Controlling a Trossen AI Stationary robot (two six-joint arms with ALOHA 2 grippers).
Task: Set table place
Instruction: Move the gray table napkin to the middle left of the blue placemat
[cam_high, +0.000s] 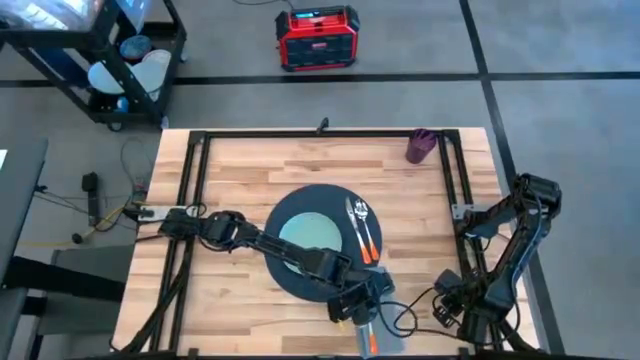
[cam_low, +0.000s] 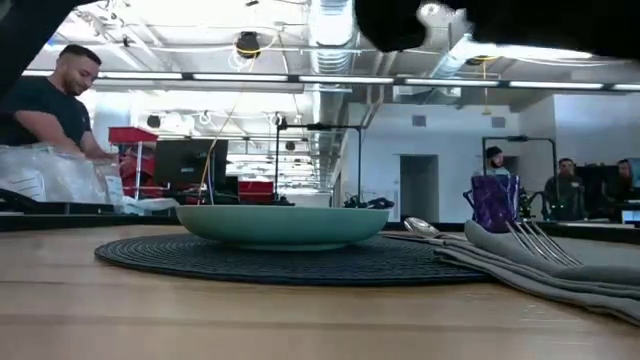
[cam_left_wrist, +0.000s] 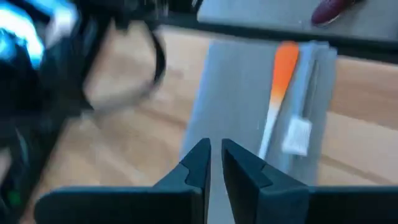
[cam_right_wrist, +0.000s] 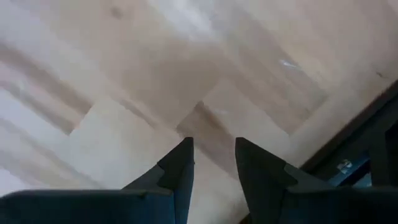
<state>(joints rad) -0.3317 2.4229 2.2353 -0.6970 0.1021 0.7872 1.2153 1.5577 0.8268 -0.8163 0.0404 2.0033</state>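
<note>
Over the near edge of the surface (cam_high: 240, 170), the left end effector (cam_left_wrist: 214, 163) is seen nearly closed, nothing gripped, above a grey napkin (cam_left_wrist: 249, 118) carrying an orange-handled utensil (cam_left_wrist: 281, 81). At centre, the dark placemat (cam_high: 290, 275) is topped by a green plate (cam_high: 305, 232). The right end effector (cam_right_wrist: 214, 165) is held slightly parted, empty, over bare wood.

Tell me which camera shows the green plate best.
The high view: it shows the plate from straight above, centred on the dark placemat, though the left arm crosses its near edge. The low view shows only its side profile. Neither wrist view shows it.
</note>
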